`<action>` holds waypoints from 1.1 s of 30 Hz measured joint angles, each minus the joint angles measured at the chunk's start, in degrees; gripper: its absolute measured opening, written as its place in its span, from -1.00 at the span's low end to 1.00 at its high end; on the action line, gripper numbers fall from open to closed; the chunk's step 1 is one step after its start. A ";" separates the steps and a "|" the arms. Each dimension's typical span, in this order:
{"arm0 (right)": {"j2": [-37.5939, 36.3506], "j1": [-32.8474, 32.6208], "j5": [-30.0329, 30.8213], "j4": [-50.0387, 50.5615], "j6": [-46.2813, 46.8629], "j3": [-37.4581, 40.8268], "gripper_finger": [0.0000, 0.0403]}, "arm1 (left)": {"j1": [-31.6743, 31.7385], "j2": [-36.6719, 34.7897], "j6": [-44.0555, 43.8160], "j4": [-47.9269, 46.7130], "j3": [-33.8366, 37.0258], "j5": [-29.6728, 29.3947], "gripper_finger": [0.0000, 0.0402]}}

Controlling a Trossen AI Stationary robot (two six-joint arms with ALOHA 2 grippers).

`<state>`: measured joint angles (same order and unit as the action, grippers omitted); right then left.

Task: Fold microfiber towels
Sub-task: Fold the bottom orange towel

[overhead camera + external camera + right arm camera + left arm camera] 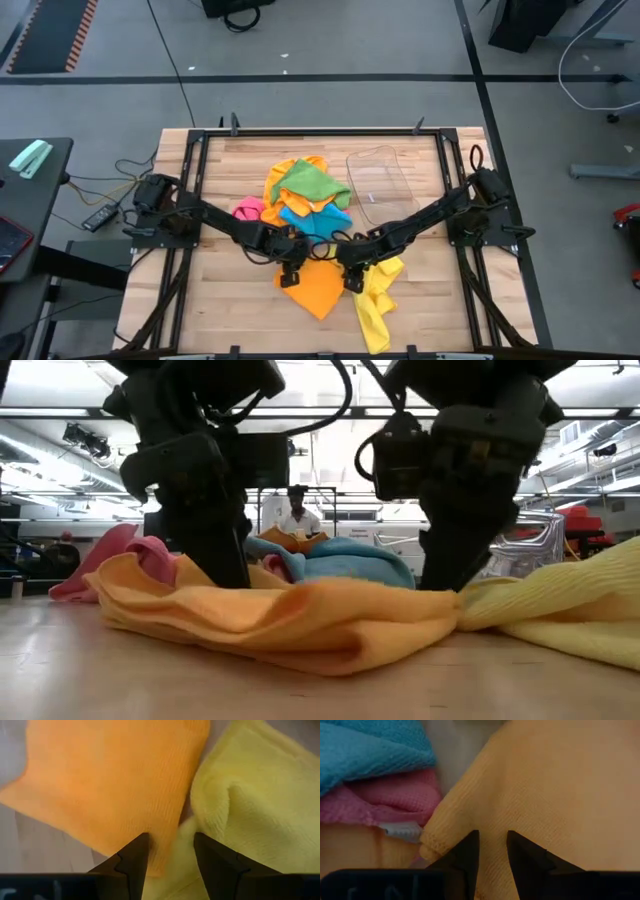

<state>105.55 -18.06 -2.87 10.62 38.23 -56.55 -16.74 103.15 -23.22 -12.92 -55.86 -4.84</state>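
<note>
An orange towel (318, 290) lies spread on the wooden table (220, 300) near its front edge. A crumpled yellow towel (378, 305) lies against its right side. My left gripper (290, 272) is down on the orange towel's far left corner, its fingers a narrow gap apart (493, 852) with flat orange cloth (545, 780) showing between them. My right gripper (352, 278) is open (171, 855). It is down at the orange towel's far right edge, where the orange cloth (110, 780) meets the yellow (255, 800). My left gripper comes slanting down from the far side, and both fingertips (470, 851) stand on the orange towel just inside its corner (427, 845). The cloth lies flat on the table between them. My right gripper slants down the same way. One fingertip (136, 854) is over the orange towel's edge (165, 845) and the other over the yellow cloth; whether they touch, I cannot tell.
Behind the grippers lies a heap of towels: green (312, 183), blue (318, 215), pink (248, 209) and another orange one. A clear plastic tray (380, 180) stands at the far right. A person shows in the room beyond (297, 510).
</note>
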 joint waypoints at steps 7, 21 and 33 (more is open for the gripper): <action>-5.15 -0.07 -2.17 1.92 -0.67 -0.09 -0.15 | -0.24 -5.32 0.89 0.42 -0.07 3.58 -0.56; -4.65 0.28 -2.95 0.08 3.88 -0.16 -0.14 | 6.22 -6.12 6.38 3.91 -0.02 10.16 -0.21; -4.40 0.24 -3.35 -0.05 10.63 -0.16 0.06 | 12.14 -1.04 20.05 6.16 0.00 23.56 0.03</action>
<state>101.14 -17.82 -6.21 10.58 48.86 -56.71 -4.60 102.10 -3.18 -6.76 -55.86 18.72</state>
